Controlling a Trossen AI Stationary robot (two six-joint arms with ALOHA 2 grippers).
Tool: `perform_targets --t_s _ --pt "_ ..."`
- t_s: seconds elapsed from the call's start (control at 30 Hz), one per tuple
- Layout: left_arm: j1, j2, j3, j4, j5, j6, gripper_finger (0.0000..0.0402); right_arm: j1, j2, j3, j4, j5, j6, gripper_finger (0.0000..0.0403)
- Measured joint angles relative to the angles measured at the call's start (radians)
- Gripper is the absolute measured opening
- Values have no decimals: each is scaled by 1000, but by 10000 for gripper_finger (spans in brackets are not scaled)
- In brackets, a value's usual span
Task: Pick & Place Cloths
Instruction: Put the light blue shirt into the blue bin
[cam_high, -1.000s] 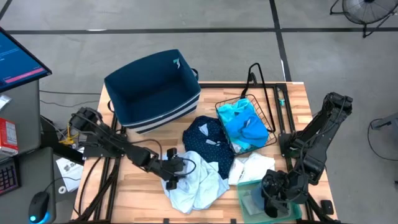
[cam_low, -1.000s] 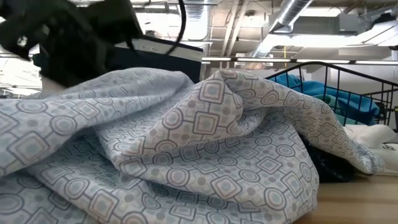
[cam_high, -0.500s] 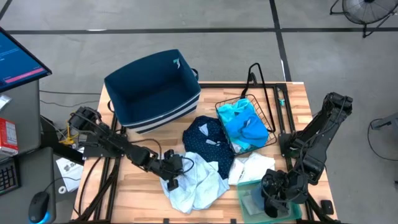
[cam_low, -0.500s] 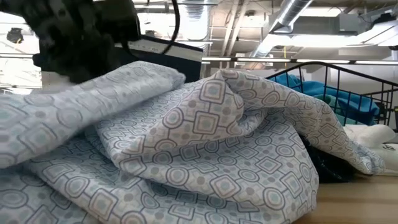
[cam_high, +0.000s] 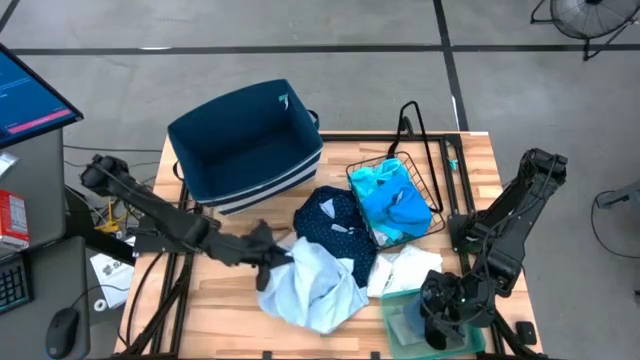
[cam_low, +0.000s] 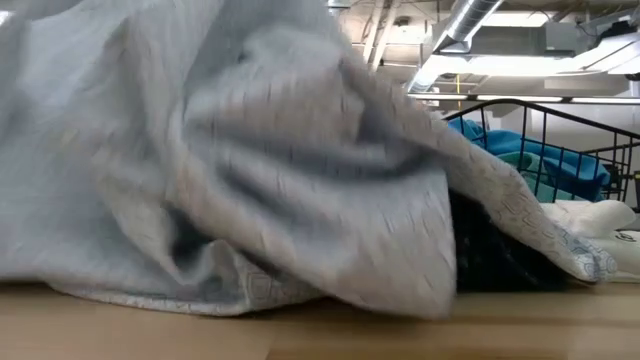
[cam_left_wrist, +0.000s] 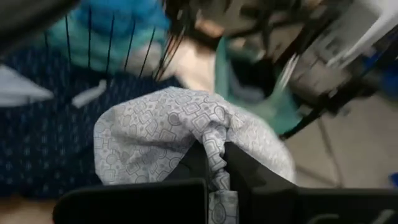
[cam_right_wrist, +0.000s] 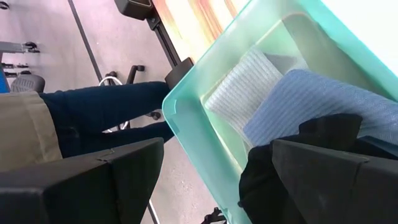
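A pale blue patterned cloth (cam_high: 318, 285) lies bunched at the table's near middle, with its left part raised; it fills the low view (cam_low: 250, 170). My left gripper (cam_high: 268, 247) is shut on it at its left side. A dotted navy cloth (cam_high: 335, 225) and a white cloth (cam_high: 408, 268) lie beside it. A turquoise cloth (cam_high: 392, 203) sits in a wire basket. My right gripper (cam_high: 440, 322) hangs open over the green tray (cam_right_wrist: 199, 130), above the black cloth (cam_right_wrist: 298, 155) and touching nothing. My left gripper pinches a gathered fold of the pale blue cloth (cam_left_wrist: 214, 149) between its two fingers, at the cloth's left side. It comes from the table's left, slanting slightly down. The held part is raised, while the cloth's lower edge (cam_low: 300, 300) rests on the table.
A big navy bin (cam_high: 245, 145) stands at the far left of the table. The wire basket (cam_high: 420, 190) stands at the far right. The tray also holds a white rag (cam_right_wrist: 242, 93) and a blue one (cam_right_wrist: 311, 102). A person's legs (cam_right_wrist: 93, 112) show beyond the table's near edge.
My left gripper has shut on the pale blue cloth's left part and has risen, rolling as it went up. The cloth's left part has lifted with it and bunched up. The right part has stayed on the table.
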Motion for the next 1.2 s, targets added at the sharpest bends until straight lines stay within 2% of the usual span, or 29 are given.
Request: perform_targets --t_s 0.23,0.4,0.57,0.7,0.87,1.1,1.2 --pt "0 -140 0 158 -4 88 2 -26 0 0 1 0 -46 295" --pt "0 -182 0 330 4 199 2 -90 0 0 6 0 -141 295" --pt "0 -198 0 424 9 241 2 -179 0 0 41 0 -261 295" --pt "0 -201 0 510 13 240 2 -249 -1 0 124 -3 -368 295" --pt "0 -202 0 691 62 240 5 -333 -1 0 276 -50 -521 295" --pt "0 -203 0 889 172 268 6 -438 -1 0 483 -61 -685 295" --pt "7 -218 5 922 213 270 4 -475 -1 0 611 -86 -764 295"
